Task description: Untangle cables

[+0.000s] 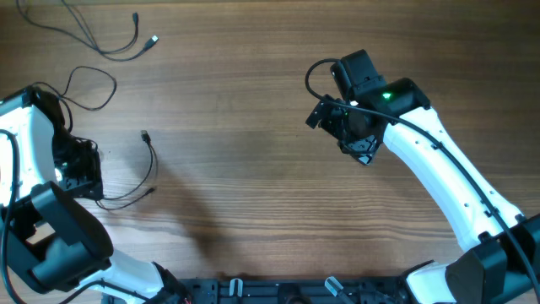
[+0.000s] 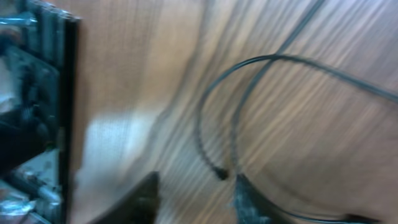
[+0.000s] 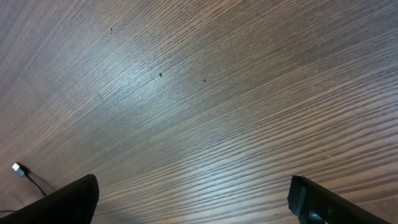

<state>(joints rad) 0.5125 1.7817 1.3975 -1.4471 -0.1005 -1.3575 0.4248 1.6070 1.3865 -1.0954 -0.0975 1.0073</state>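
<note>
Several thin black cables lie at the table's left. One cable (image 1: 93, 38) with two plug ends lies at the far left corner. A second cable (image 1: 94, 84) loops near the left arm. A third cable (image 1: 150, 165) has a plug at its far end and runs toward my left gripper (image 1: 84, 181). In the blurred left wrist view, my left gripper (image 2: 196, 202) is open, with a cable end (image 2: 221, 174) just ahead between the fingers, not gripped. My right gripper (image 1: 337, 127) is open and empty over bare wood (image 3: 196, 199). A small plug (image 3: 17, 167) shows at the lower left of the right wrist view.
The wooden table (image 1: 253, 194) spans the view. A thicker black arm cable (image 1: 316, 72) curls beside the right wrist. A black rail with clamps (image 1: 278, 291) runs along the near edge, and dark equipment (image 2: 31, 106) fills the left of the left wrist view.
</note>
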